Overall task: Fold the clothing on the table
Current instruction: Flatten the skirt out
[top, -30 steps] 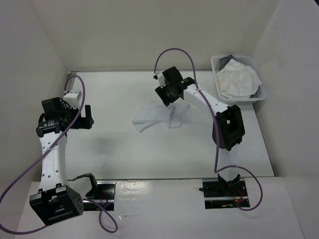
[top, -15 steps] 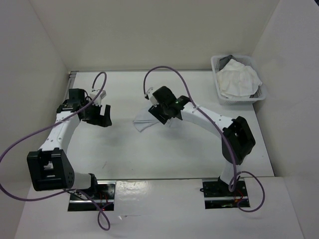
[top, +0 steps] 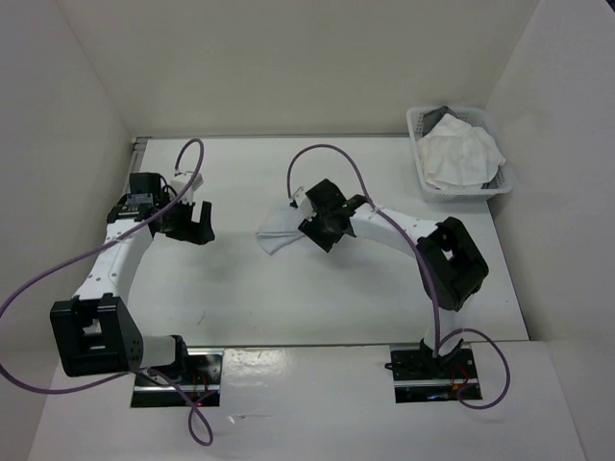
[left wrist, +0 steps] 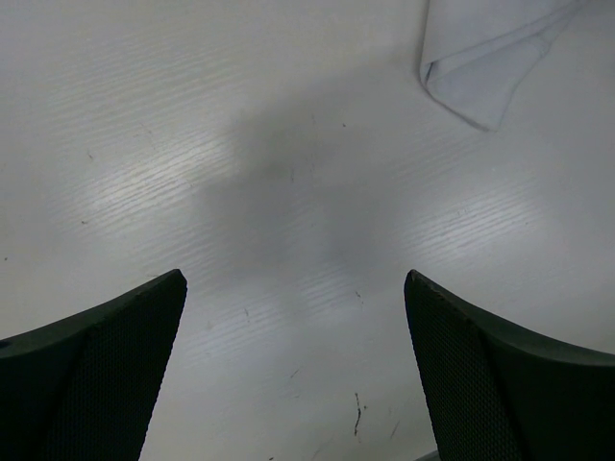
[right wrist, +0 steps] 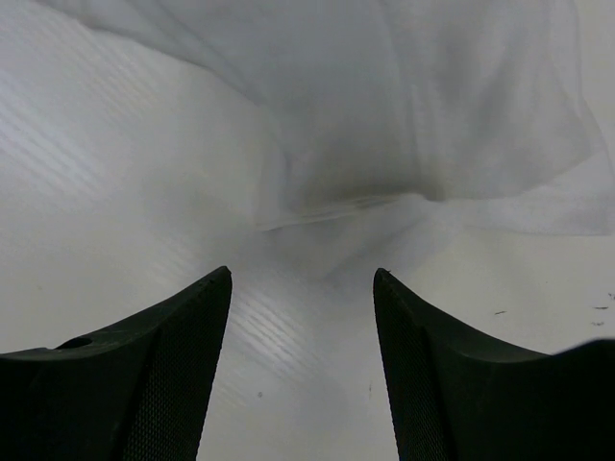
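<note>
The clothing (top: 276, 233) lay near the middle of the desk (top: 288, 303), its right part under the right tool (top: 320, 233). The left tool (top: 204, 223) hung well apart to its left. A basket (top: 466, 195) sat in the far right corner, with cloth (top: 456, 154) in it.

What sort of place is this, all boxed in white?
Likely a robotics test cell: a left arm and right arm bolted to a white table, plain panels around it, a cloth on it, a basket of fabric.
</note>
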`<state>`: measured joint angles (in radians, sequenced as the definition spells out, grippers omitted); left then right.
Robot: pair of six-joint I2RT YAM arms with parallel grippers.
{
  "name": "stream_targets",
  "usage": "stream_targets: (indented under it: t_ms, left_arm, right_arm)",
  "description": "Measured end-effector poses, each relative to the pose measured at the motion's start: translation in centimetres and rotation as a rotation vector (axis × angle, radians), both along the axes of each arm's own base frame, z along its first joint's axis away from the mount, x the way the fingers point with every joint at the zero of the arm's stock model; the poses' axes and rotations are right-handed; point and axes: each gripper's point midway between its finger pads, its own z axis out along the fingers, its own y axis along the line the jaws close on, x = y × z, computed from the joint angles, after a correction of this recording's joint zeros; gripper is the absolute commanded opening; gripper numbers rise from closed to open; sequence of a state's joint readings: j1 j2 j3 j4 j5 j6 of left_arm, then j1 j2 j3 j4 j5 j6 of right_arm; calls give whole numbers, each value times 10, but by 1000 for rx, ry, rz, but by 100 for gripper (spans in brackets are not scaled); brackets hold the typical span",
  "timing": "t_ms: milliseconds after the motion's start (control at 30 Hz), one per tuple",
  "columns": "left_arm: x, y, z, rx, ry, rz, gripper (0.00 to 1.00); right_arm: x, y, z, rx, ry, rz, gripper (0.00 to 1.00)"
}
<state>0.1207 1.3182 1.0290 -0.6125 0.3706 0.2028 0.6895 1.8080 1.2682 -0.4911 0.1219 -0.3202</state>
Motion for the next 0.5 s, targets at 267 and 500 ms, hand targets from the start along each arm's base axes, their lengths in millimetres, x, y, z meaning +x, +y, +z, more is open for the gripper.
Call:
stream_targets:
  t_ms: [267,500]
  left_arm:
    - [-9,0,5,4,-23,1,100]
    - [-10,0,5,-5,-18,-1,100]
  right_arm:
    - [56,-51,4,176,42,-173,61]
    - [56,-33,-5,296,143,-132,61]
